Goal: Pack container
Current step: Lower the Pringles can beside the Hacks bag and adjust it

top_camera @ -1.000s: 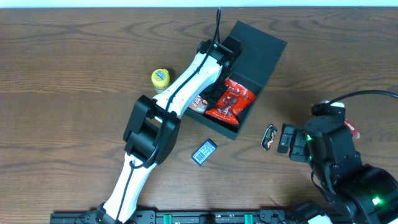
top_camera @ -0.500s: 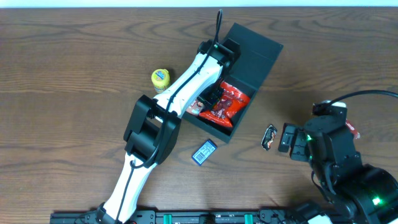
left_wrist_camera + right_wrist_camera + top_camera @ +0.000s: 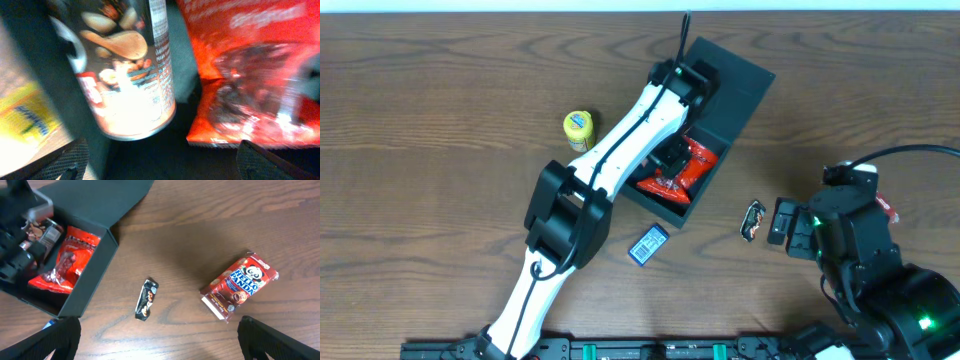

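left gripper (image 3: 162,164) spread wide over the chip can (image 3: 125,75) and red bag (image 3: 250,65) inside the container (image 3: 738,82), right gripper (image 3: 160,339) spread too.

Close, blurred look inside the dark container (image 3: 35,70), chip can (image 3: 125,75) printed with a wooden spoon against its left wall, red snack bag (image 3: 255,75) with a clear window just beside the can, blurred yellow item (image 3: 22,120) outside the wall, left hand (image 3: 165,169) with dark fingertips spread to the bottom corners, nothing between them
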Robot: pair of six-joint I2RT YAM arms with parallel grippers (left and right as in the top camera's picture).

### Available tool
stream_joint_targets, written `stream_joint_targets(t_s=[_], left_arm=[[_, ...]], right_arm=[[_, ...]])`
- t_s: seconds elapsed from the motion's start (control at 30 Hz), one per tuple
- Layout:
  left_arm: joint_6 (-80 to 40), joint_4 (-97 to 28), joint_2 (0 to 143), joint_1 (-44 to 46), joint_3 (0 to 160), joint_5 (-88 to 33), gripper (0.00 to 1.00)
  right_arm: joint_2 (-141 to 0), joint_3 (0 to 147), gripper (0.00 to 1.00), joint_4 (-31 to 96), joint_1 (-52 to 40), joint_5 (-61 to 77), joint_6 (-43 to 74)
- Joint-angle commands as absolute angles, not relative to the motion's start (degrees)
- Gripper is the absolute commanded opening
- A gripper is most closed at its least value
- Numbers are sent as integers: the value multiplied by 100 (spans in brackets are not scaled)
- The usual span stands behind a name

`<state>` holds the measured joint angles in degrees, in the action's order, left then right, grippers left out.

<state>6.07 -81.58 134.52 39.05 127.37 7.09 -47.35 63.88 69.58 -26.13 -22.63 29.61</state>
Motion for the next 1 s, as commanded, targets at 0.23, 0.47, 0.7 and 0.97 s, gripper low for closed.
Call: stream_joint_targets(t_s=[0.23, 0.47, 0.7, 0.97], left_arm=[[1002, -7874, 13413, 3990, 14064, 183, 95], [1846, -7170, 13426, 3966, 14038, -786, 95], [2016, -6827, 13439, 3854, 13681, -1094, 95], [1861, -6523, 13463, 3505, 12993, -1409, 95]], right_arm=[[-4727, 6342, 99, 6965, -2622, -2381, 3085], [-4727, 6342, 99, 6967, -2622, -2379, 3085], [-4727, 6342, 99, 6978, -2622, -2381, 3098], [-4727, 6340, 99, 6982, -2622, -2392, 3127]])
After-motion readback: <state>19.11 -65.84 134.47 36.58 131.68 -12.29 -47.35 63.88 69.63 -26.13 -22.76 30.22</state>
